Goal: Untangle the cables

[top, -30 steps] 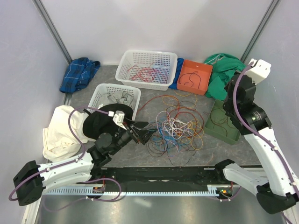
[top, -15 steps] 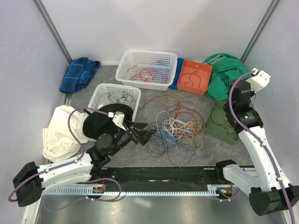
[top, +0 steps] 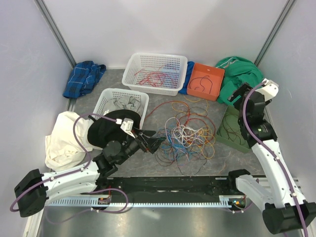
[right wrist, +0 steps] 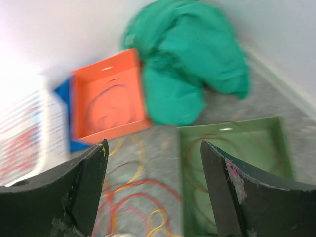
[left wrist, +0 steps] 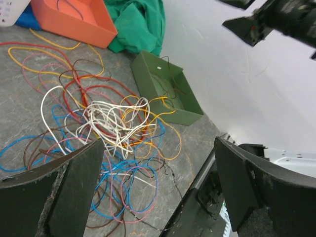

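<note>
The cables (top: pixel 185 133) lie in a loose tangle of red, orange, yellow, blue, pink and white strands in the middle of the grey table. My left gripper (top: pixel 153 140) hovers well above the table at the tangle's left edge. It is open, with the strands (left wrist: pixel 113 123) ahead of its empty jaws (left wrist: pixel 159 148). My right gripper (top: pixel 237 96) hangs raised at the far right, over the gap between the orange bin and the green tray. It is open with nothing between its fingers (right wrist: pixel 154 145). Red and yellow loops (right wrist: pixel 133 197) show blurred below it.
A green tray (top: pixel 227 142) (left wrist: pixel 163 106) (right wrist: pixel 266 148) holds brown strands. Also in view: an orange bin (top: pixel 206 80) (right wrist: pixel 113 131) with one strand, a white basket (top: pixel 155 73) with red strands, a second basket (top: pixel 122 103) with grey cloth, and green (top: pixel 239 74), blue plaid (top: pixel 84 78), white (top: pixel 64 138) and black (top: pixel 106 131) cloths.
My right gripper has gone from shut to open. Its arm has dropped and turned leftward near the green cloth. My left arm has hardly moved.
</note>
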You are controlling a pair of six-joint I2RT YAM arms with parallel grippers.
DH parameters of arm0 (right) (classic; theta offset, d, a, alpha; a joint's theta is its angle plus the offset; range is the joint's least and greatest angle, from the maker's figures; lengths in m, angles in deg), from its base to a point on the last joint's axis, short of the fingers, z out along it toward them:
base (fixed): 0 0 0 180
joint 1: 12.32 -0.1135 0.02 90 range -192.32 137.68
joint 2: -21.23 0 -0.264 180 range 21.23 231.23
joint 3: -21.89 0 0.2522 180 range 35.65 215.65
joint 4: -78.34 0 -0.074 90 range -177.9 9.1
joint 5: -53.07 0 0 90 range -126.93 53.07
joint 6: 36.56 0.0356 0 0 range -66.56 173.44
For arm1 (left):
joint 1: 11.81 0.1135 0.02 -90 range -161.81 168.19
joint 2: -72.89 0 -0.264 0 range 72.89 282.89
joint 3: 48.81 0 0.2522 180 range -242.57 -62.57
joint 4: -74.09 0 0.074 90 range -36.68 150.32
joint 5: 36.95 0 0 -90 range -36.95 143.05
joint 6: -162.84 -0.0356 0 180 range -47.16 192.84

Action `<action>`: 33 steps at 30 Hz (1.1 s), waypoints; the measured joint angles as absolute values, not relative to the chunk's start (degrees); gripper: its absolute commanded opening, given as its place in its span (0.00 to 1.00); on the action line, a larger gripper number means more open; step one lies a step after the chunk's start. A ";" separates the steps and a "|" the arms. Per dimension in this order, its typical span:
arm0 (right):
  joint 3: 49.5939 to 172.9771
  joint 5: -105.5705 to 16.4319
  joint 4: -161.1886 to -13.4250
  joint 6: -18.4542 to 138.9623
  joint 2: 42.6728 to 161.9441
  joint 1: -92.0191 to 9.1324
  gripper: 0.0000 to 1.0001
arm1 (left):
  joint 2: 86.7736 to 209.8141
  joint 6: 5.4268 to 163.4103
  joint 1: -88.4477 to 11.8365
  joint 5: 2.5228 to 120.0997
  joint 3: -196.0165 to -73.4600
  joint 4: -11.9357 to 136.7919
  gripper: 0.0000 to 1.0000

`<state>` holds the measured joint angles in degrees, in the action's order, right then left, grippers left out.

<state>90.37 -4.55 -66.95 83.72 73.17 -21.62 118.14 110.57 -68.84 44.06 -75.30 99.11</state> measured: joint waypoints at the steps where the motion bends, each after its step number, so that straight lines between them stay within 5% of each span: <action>1: 90.09 -6.84 -67.39 84.03 72.34 -21.92 0.82 | 118.75 110.60 -68.84 44.01 -75.30 99.00 1.00; 13: 75.27 -27.19 -72.44 85.71 72.21 -42.93 0.80 | 131.34 111.08 -68.84 42.55 -81.57 96.49 1.00; 28: 67.60 -29.60 -73.25 84.97 58.48 -44.09 0.81 | 143.26 122.75 -68.82 30.09 -90.73 77.45 1.00; 33: 67.60 -29.62 -73.23 84.88 58.15 -44.09 0.81 | 144.00 126.84 -68.84 28.12 -91.23 74.70 0.88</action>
